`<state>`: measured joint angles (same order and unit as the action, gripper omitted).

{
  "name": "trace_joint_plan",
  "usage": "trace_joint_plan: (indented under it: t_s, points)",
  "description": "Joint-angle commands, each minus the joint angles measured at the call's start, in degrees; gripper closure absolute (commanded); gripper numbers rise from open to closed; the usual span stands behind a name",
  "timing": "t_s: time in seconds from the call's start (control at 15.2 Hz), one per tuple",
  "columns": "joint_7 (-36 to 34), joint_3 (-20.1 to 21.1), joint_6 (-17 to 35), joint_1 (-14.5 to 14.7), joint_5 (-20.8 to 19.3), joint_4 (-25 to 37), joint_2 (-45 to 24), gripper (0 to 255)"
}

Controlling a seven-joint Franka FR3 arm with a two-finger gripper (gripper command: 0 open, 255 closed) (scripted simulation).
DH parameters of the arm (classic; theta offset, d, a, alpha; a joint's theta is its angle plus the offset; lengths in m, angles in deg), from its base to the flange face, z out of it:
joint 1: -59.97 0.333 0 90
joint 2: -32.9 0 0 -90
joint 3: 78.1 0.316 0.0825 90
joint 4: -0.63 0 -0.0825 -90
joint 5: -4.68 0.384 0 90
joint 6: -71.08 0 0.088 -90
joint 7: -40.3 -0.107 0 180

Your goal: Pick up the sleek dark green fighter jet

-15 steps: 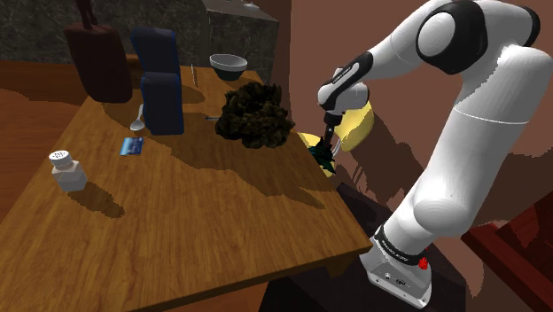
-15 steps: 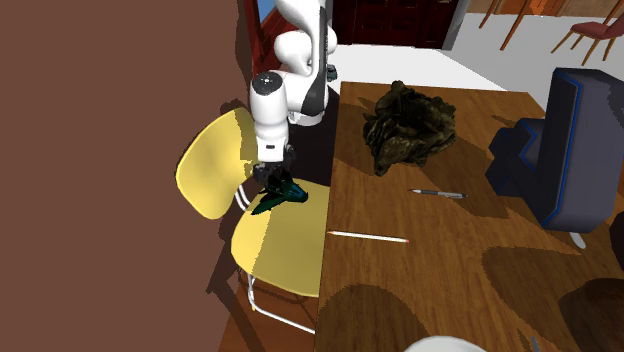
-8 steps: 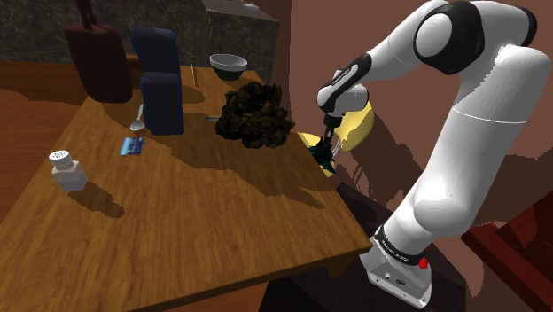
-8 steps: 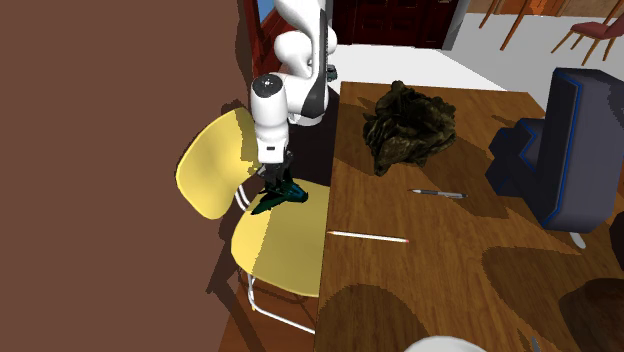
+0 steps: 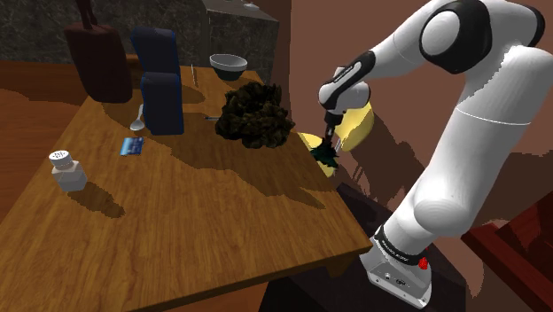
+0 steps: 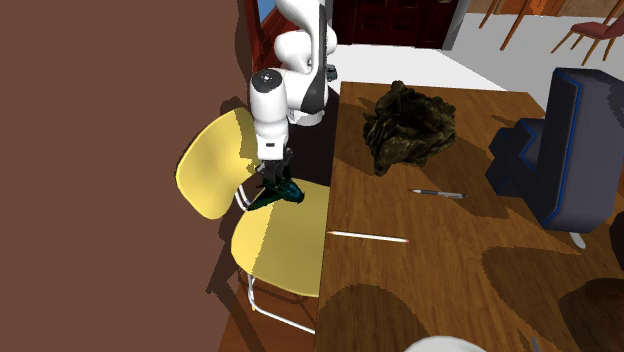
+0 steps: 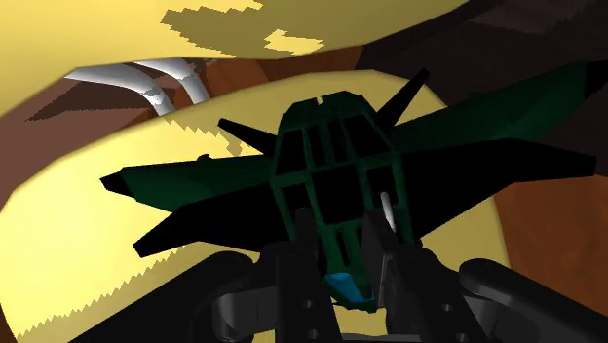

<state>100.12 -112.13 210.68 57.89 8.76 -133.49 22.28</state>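
The all-black two-finger gripper (image 7: 343, 244) clamps the sleek dark green fighter jet (image 7: 331, 166) across its fuselage, long axis running straight away from the fingers, low over the rounded yellow chair seat (image 7: 68, 263).

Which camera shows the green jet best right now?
The wrist view: the dark green jet spreads wide, wings and body plain, clasped by the pincer. The shoulder and second exterior views show a small dark shape by the yellow chair.
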Motion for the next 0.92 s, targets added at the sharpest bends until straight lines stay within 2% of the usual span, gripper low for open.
trace_joint_plan:
  t_s: [0.0, 0.73, 0.86]
  points:
    - [-0.70, -0.40, -1.26, 0.29, -1.10, 0.23, 1.26, 255]
    - [-4.55, -1.54, -9.58, 1.33, -6.93, 2.42, 8.67, 255]
    - [-4.60, -1.53, -9.70, 1.32, -7.00, 2.46, 8.76, 255]
